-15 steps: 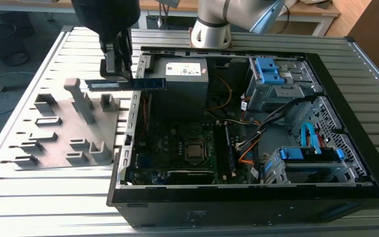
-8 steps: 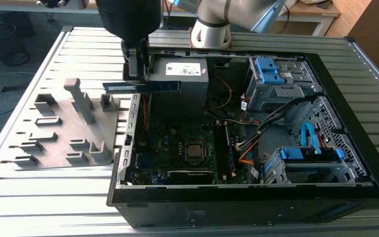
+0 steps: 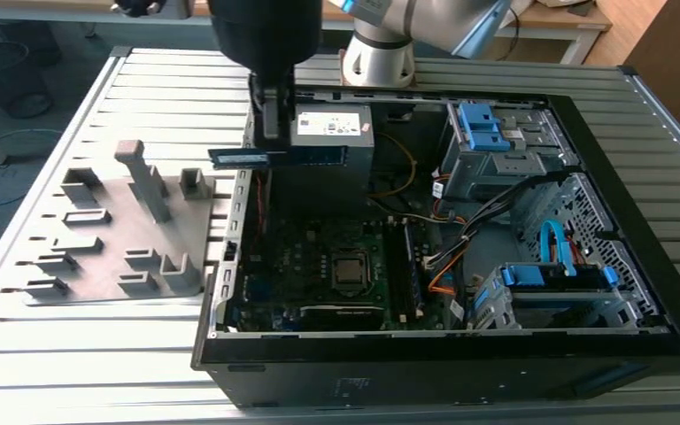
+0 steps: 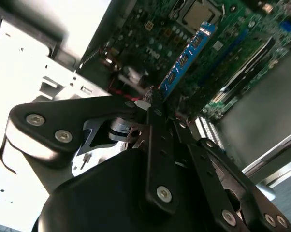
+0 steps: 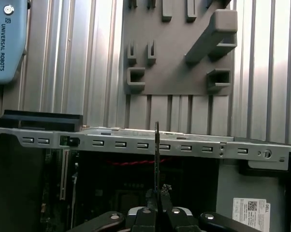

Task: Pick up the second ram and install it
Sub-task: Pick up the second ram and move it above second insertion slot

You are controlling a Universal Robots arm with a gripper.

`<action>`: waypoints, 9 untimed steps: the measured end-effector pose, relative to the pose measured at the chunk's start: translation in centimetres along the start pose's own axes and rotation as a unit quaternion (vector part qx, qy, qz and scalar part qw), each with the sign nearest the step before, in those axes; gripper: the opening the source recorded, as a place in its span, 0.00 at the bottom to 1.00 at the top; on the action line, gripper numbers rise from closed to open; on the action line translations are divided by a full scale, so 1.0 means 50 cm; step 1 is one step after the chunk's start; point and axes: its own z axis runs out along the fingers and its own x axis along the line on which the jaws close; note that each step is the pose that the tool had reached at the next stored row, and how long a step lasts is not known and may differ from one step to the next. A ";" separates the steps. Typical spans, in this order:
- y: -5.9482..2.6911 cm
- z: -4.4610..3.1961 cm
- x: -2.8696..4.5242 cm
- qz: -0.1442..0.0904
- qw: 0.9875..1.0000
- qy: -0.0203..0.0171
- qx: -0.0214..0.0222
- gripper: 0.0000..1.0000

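The second ram (image 3: 305,157) is a thin dark board with chips, held level in the air over the open computer case's (image 3: 435,354) wall on the exterior view's left. My gripper (image 3: 272,146) is shut on the middle of it from above. In the second wrist view the second ram (image 4: 189,55) sticks out from my gripper (image 4: 152,99) over the green motherboard (image 4: 232,43). In the first wrist view I see the second ram (image 5: 157,154) edge-on, rising from my gripper (image 5: 157,193). The motherboard (image 3: 305,257) lies below, with long memory slots (image 3: 407,266) beside the processor socket (image 3: 350,270).
A grey holder tray (image 3: 116,230) with upright blocks lies outside the case on the exterior view's left, also seen as the tray (image 5: 179,58). Inside the case are a power supply (image 3: 330,133), blue drive cages (image 3: 488,124), a blue flat cable (image 3: 552,248) and loose wires.
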 end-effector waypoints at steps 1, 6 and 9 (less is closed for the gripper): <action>-0.006 0.000 0.000 0.000 1.000 0.000 0.000 0.14; -0.033 0.000 0.002 0.000 1.000 0.000 0.000 0.14; -0.049 0.000 0.002 0.000 1.000 0.000 0.000 0.14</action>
